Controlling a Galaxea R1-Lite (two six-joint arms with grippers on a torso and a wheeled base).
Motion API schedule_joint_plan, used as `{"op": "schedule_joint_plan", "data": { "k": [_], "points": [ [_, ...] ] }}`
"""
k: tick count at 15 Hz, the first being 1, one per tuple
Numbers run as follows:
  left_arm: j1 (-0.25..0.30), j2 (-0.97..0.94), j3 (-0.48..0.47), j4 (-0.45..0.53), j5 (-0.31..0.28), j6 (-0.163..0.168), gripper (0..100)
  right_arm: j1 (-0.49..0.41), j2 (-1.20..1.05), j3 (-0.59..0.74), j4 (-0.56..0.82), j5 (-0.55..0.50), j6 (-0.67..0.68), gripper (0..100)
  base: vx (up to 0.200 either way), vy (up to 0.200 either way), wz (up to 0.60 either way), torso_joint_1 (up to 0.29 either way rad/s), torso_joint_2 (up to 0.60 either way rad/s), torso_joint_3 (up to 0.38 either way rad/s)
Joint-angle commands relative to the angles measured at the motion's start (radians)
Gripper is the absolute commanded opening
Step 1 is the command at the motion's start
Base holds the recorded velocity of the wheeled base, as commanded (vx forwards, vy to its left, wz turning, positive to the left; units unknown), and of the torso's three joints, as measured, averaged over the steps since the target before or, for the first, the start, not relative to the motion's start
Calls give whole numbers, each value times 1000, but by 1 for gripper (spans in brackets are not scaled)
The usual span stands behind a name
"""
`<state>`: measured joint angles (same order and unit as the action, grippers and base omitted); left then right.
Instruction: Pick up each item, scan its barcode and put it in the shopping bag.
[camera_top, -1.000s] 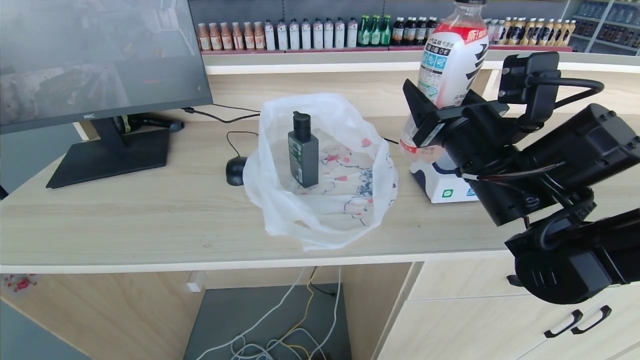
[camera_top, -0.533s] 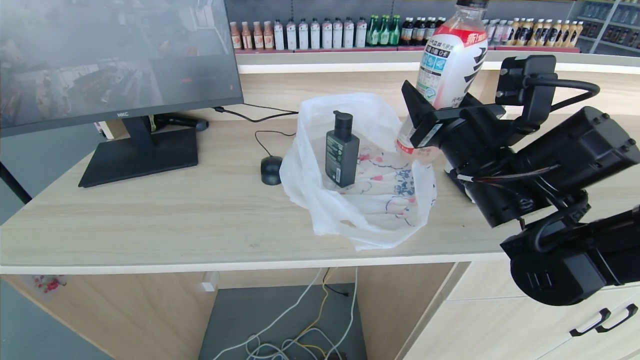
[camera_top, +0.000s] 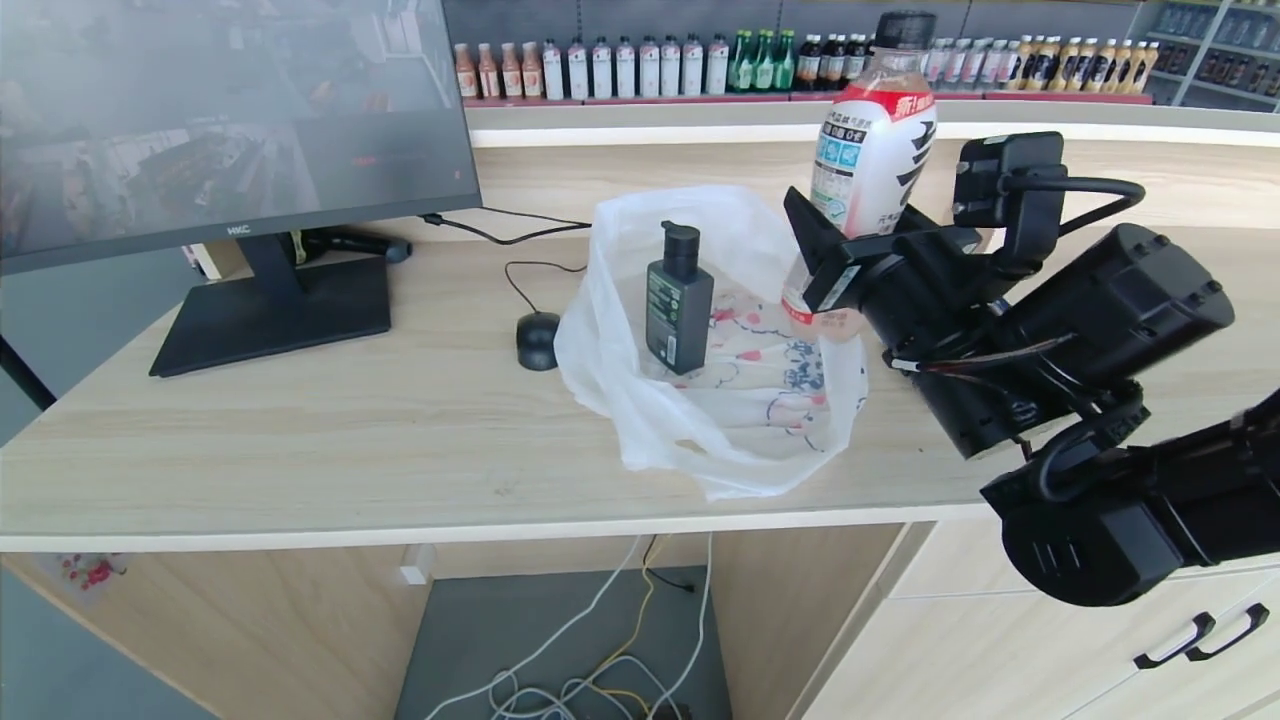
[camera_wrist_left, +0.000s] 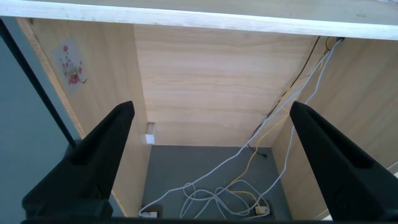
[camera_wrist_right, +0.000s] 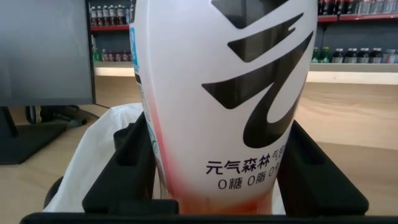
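Jaws of the right gripper (camera_top: 865, 265) are clamped on the lower half of a drink bottle (camera_top: 872, 140), which stands upright between them with its dark cap well above.

Head view: the white shopping bag (camera_top: 720, 420) sits open on the counter (camera_top: 300, 430), just below and to the left of those jaws. The bottle's base lines up with the bag's right rim. A dark pump bottle (camera_top: 680, 300) stands upright inside the bag, a bit further left of the jaws. Mouse (camera_top: 537, 340) and monitor (camera_top: 230, 110) are well off to the left.

Left wrist view: jaws of the left gripper (camera_wrist_left: 211, 162) are spread wide – beyond them you get the underside of the counter and a tangle of cables (camera_wrist_left: 217, 199) on the floor.

Right wrist view: the bottle sits tight between the black fingers (camera_wrist_right: 127, 165), with the bag just past the jaws.
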<state>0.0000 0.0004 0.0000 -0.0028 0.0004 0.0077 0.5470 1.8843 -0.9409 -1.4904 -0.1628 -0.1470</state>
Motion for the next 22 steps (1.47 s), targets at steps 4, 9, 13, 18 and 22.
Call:
{"op": "schedule_joint_plan", "data": {
  "k": [4, 9, 13, 18, 22],
  "points": [
    [0, 0, 0, 0, 1, 0, 100, -2, 27, -127, 180, 3, 1, 0, 0, 0, 0, 0, 0, 0],
    [0, 0, 0, 0, 0, 0, 100, -9, 65, -289, 358, 45, 6, 0, 0, 0, 0, 0, 0, 0],
    [0, 0, 0, 0, 1, 0, 100, -44, 131, -325, 366, 45, 26, 0, 0, 0, 0, 0, 0, 0],
    [0, 0, 0, 0, 1, 0, 100, -52, 220, -354, 340, 40, 30, 0, 0, 0, 0, 0, 0, 0],
    [0, 0, 0, 0, 0, 0, 100, -59, 259, -372, 335, 42, 30, 0, 0, 0, 0, 0, 0, 0]
  ]
}}
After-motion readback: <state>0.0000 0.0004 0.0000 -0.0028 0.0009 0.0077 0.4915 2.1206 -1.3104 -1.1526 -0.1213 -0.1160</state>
